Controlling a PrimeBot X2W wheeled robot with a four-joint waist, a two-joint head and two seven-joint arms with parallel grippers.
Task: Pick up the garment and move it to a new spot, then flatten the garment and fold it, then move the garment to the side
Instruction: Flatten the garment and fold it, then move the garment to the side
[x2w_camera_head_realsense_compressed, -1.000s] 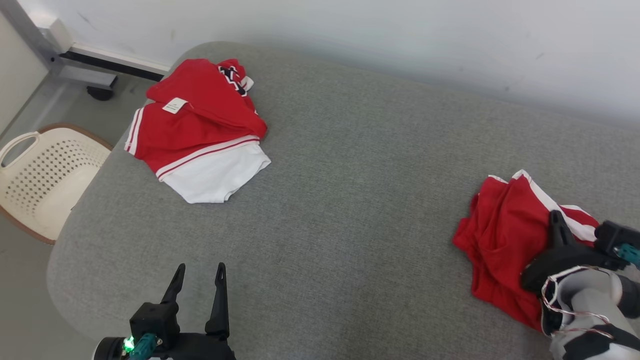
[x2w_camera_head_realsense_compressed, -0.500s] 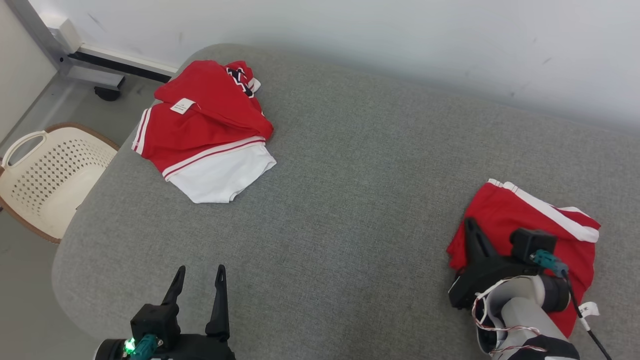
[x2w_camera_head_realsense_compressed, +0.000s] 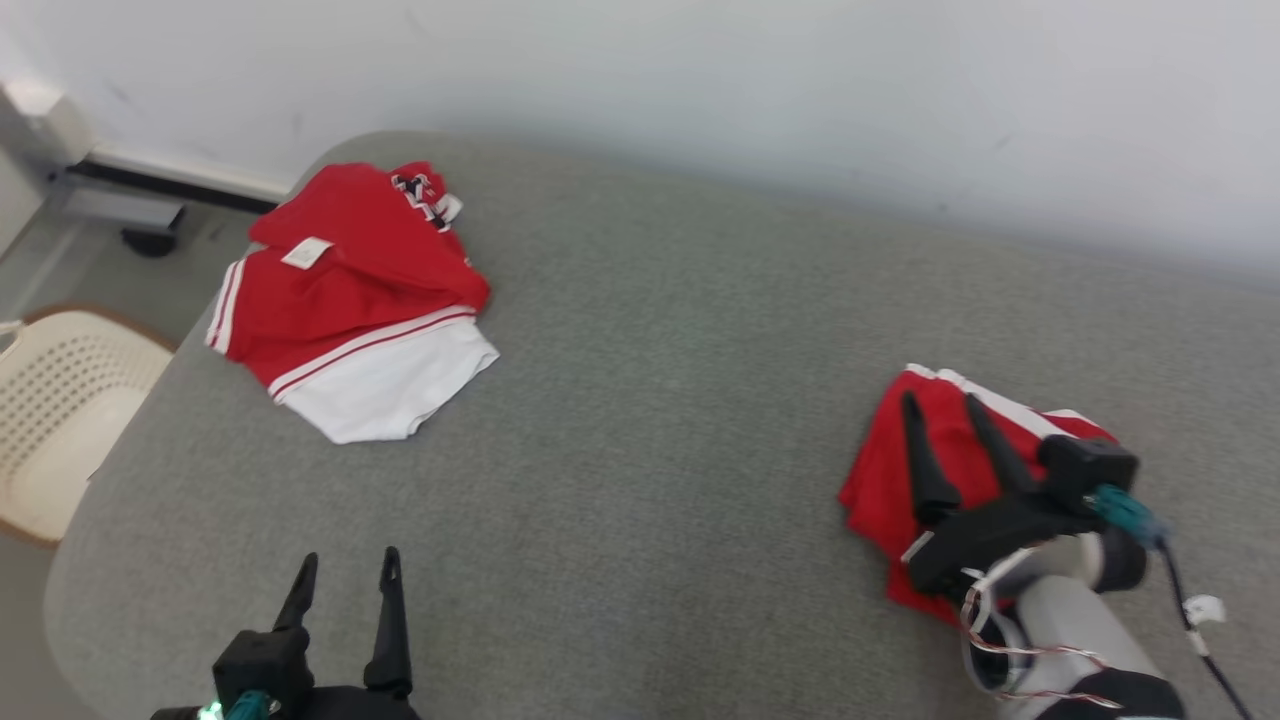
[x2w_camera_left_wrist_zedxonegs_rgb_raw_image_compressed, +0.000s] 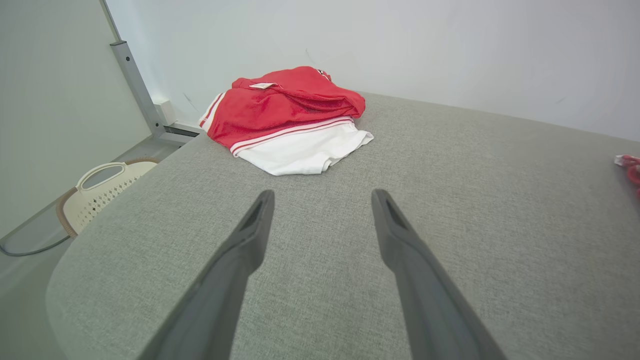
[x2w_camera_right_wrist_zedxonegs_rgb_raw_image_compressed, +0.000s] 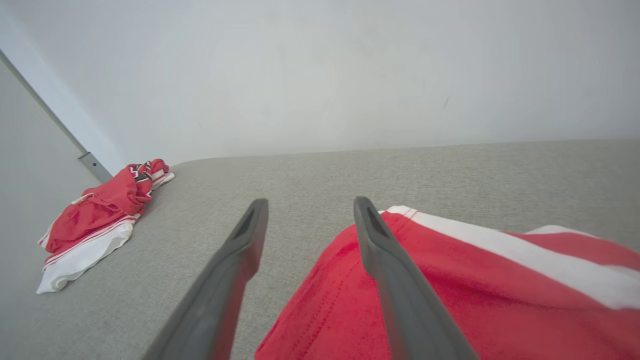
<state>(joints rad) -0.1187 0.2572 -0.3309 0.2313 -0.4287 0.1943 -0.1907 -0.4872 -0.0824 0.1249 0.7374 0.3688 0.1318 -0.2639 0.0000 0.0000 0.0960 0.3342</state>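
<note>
A folded red garment (x2w_camera_head_realsense_compressed: 878, 485) with white stripes lies on the grey cushioned surface (x2w_camera_head_realsense_compressed: 660, 420) at the right. My right gripper (x2w_camera_head_realsense_compressed: 940, 402) hovers just over the garment's left part, jaws open and holding nothing. In the right wrist view the right gripper (x2w_camera_right_wrist_zedxonegs_rgb_raw_image_compressed: 310, 202) shows a plain gap between its fingers, the garment (x2w_camera_right_wrist_zedxonegs_rgb_raw_image_compressed: 450, 285) lying below and to the right. My left gripper (x2w_camera_head_realsense_compressed: 349, 557) stands open over bare surface at the near left, and the left wrist view shows the left gripper (x2w_camera_left_wrist_zedxonegs_rgb_raw_image_compressed: 324, 194) empty.
A second pile of red and white clothes (x2w_camera_head_realsense_compressed: 350, 290) lies at the surface's far left corner, the same pile of clothes (x2w_camera_left_wrist_zedxonegs_rgb_raw_image_compressed: 285, 110) ahead of my left fingers. A cream perforated basket (x2w_camera_head_realsense_compressed: 50, 420) stands on the floor beyond the left edge. A white wall runs behind.
My right gripper has gone from shut to open and let go of the red garment, which now rests on the surface. The head camera has shifted; the left gripper stays open.
</note>
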